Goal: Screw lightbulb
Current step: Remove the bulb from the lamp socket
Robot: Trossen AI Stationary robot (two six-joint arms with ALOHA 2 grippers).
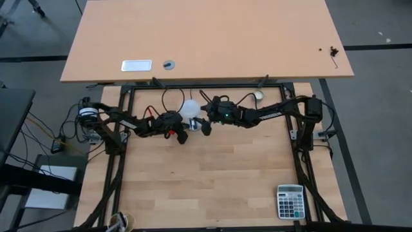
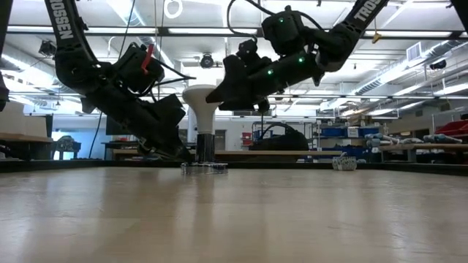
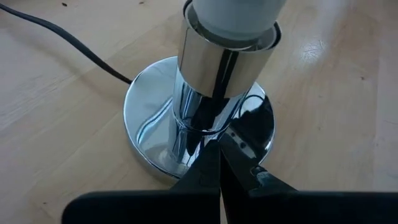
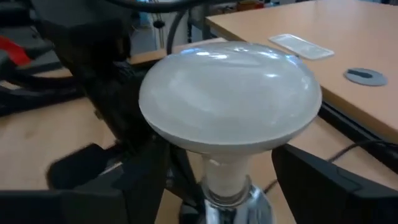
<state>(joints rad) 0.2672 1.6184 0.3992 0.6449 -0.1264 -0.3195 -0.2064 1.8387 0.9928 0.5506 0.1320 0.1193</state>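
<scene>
Progress looks late: the white funnel-shaped lightbulb [image 4: 230, 99] stands upright at frame centre, neck already seated in the chrome socket stand [image 3: 199, 124]. Right hand [image 4: 205, 168] spreads wide around it, gripping nothing; left hand [image 3: 219, 158], pinched narrow, presses the stand's stem. Final tightening may remain.
</scene>
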